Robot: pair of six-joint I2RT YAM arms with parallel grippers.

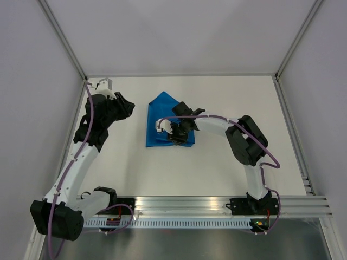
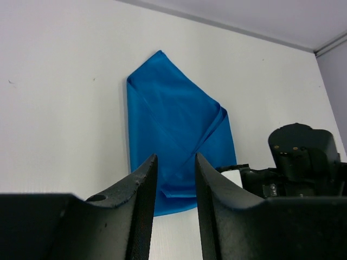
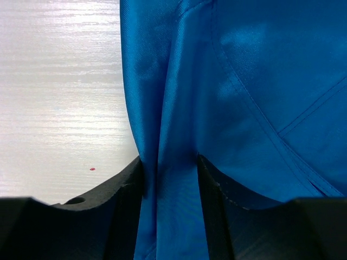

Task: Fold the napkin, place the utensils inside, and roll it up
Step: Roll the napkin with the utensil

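The blue napkin [image 1: 162, 116] lies folded on the white table, pointed at its far end; it also shows in the left wrist view [image 2: 173, 124]. My right gripper [image 1: 174, 134] is down on the napkin's near right part. In the right wrist view its jaws stand well apart over the cloth's edge, not yet closed on it. My left gripper [image 1: 126, 105] hovers to the left of the napkin, open and empty, with its fingers [image 2: 143, 184] apart. No utensils show in any view.
The table is bounded by grey walls at the left, right and rear. A metal rail [image 1: 217, 203] runs along the near edge by the arm bases. A small red speck [image 3: 92, 169] lies on the table beside the napkin.
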